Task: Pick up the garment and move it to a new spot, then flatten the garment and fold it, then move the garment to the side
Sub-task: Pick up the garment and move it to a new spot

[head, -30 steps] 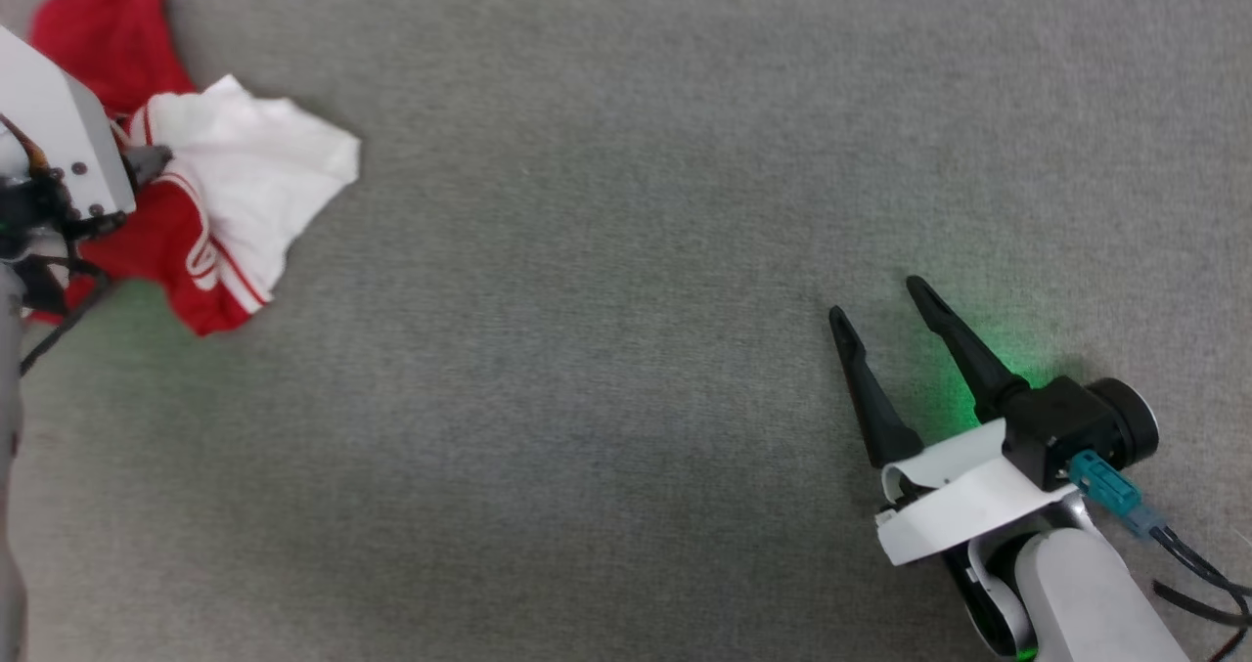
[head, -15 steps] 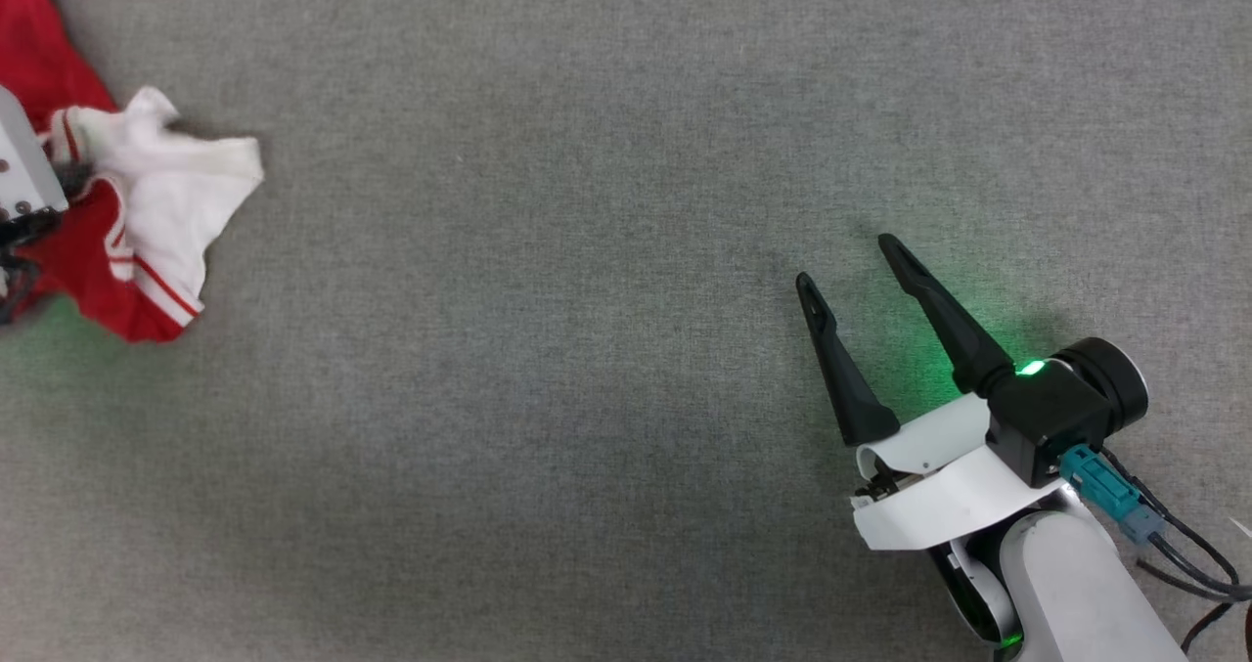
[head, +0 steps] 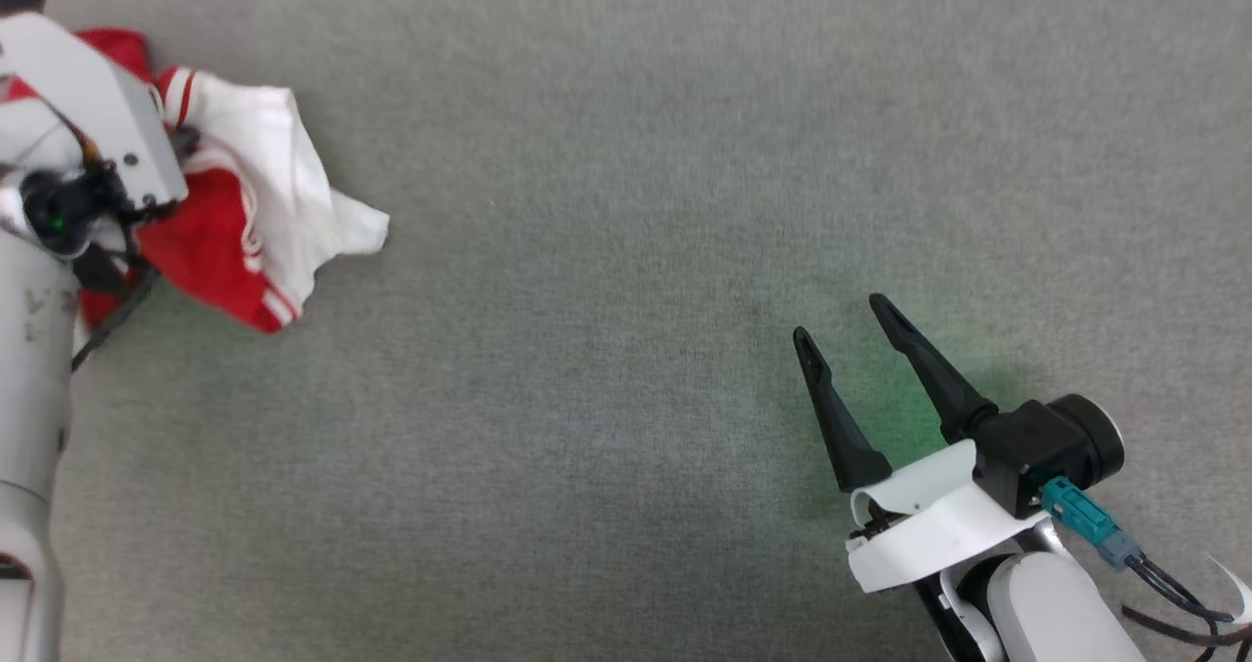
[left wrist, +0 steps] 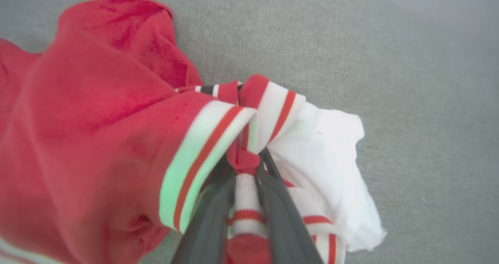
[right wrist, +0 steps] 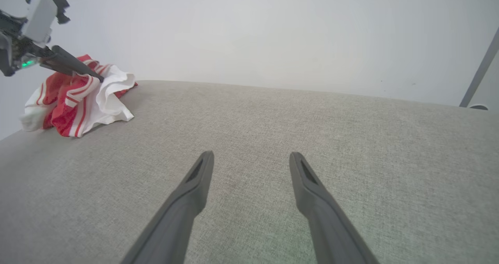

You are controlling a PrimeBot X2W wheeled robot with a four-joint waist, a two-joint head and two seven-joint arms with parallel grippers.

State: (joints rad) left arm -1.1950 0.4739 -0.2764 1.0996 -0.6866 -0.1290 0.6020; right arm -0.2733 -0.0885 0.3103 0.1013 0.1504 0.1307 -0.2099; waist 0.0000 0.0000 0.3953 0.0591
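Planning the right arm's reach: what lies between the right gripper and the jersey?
Just bare grey fabric surface between right gripper and jersey, seen in head view.

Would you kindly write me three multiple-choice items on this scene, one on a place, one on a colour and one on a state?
1. Where in the head view is the jersey T-shirt?
A. upper left
B. centre
C. lower right

2. What colours make up its striped trim?
A. blue and yellow
B. red and white
C. black and green

3. How do the jaws of the left gripper stand?
A. wide open, holding nothing
B. shut on nothing
C. shut on the T-shirt

Key:
1 A, the crumpled shirt sits by that view's upper left edge.
2 B, the left wrist view shows red stripes on white bands.
3 C, bunched cloth is pinched between the two jaws.
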